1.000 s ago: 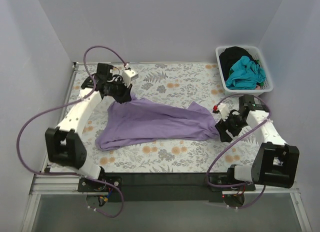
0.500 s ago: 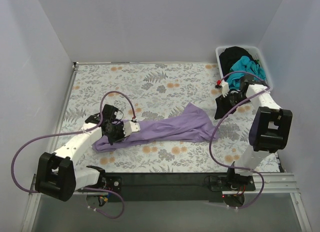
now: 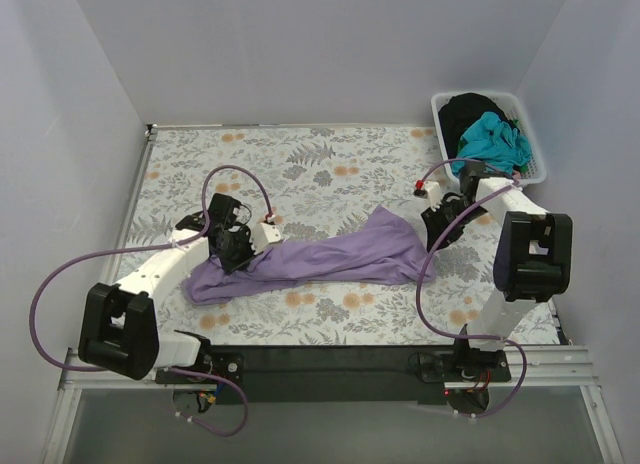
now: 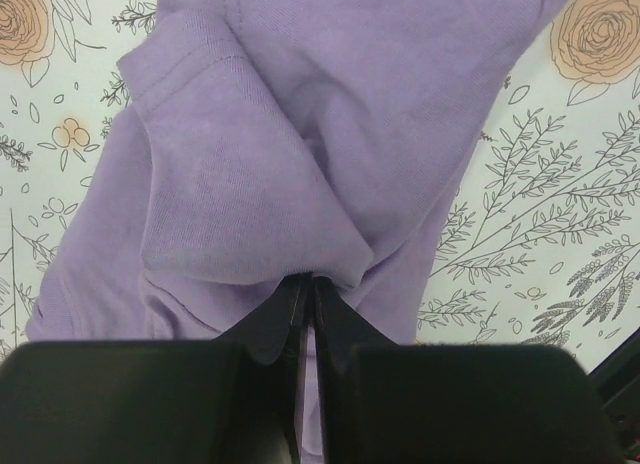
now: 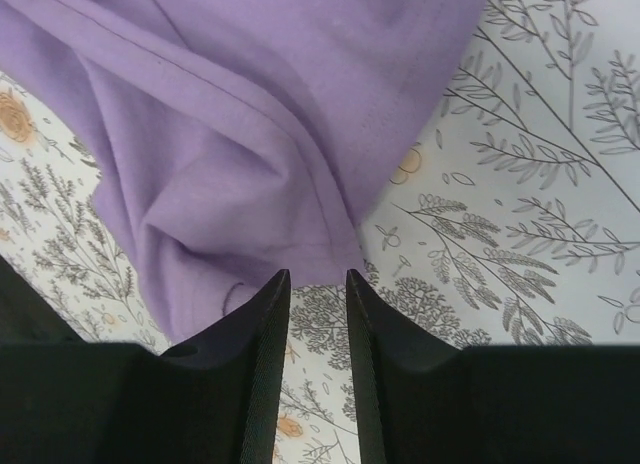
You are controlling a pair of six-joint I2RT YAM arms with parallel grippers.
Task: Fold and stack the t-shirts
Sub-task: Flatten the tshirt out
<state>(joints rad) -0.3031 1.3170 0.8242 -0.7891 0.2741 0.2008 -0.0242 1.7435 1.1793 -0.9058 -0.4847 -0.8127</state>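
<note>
Left fingers (image 4: 272, 324) clamp the limp purple shirt (image 4: 300, 134) (light, floppy); right fingers (image 5: 255, 324) parted, empty; hems look the surest hold

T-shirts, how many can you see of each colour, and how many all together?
1 purple t-shirt, bunched into a long strip on the table
1 teal t-shirt, bunched up in the basket
1 black t-shirt, in the same basket behind the teal one
Total: 3 that show; anything buried deeper in the basket cannot be seen.
</note>
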